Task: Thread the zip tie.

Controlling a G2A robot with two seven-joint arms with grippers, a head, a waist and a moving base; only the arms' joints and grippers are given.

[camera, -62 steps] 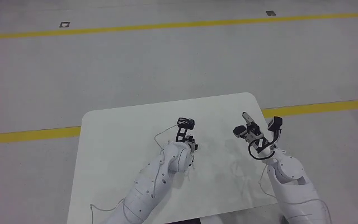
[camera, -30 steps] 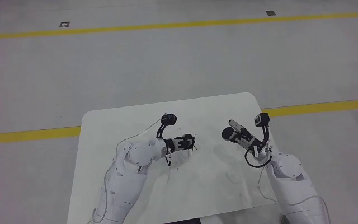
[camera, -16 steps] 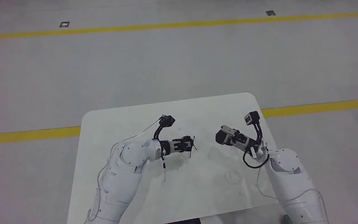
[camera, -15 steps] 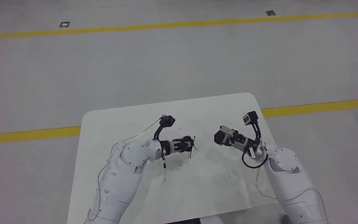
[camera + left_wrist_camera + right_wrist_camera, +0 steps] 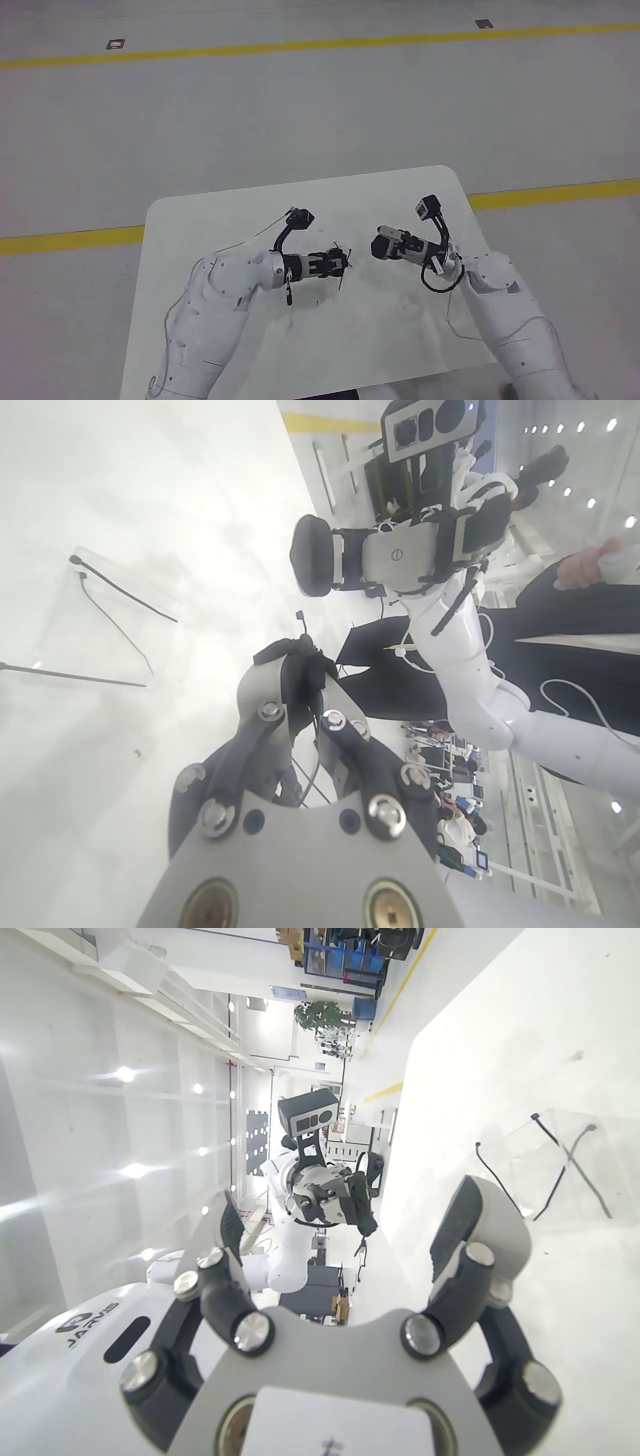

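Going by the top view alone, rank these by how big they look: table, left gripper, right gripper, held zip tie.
1. table, by far the largest.
2. left gripper and right gripper: they look about alike, so not ranked.
3. zip tie held in the left gripper, only a thin strand.

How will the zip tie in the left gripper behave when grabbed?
Probably stiff but bendy: the zip tie is thin, and its tail curves past the left gripper. Likely very light, and smooth, so it may slip or bend away from the open right gripper.
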